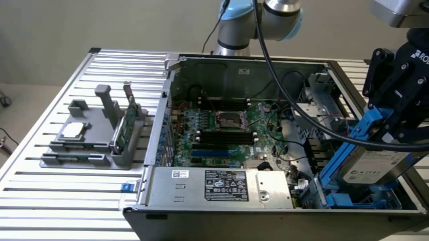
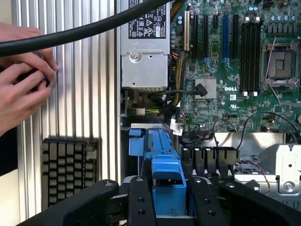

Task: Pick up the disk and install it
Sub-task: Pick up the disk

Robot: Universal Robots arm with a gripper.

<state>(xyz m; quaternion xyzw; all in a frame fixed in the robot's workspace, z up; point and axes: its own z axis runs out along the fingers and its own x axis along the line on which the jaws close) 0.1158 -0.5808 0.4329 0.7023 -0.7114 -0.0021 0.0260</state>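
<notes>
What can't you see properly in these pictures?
1. Exterior view: the gripper holding the disk is cut off by the picture's edge.
2. Exterior view: whether the disk's lower end touches the blue bay cannot be told; the bay's rails hide it.
3. Wrist view: the gripper's black body covers most of the disk.
4. Wrist view: whatever the person's hands hold is hidden by their fingers.

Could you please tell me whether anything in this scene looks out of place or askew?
The disk, clamped between the fingers, leans steeply over the blue drive bay, not seated. In the wrist view, a person's hands handle something over the slatted table beside the open case.
</notes>
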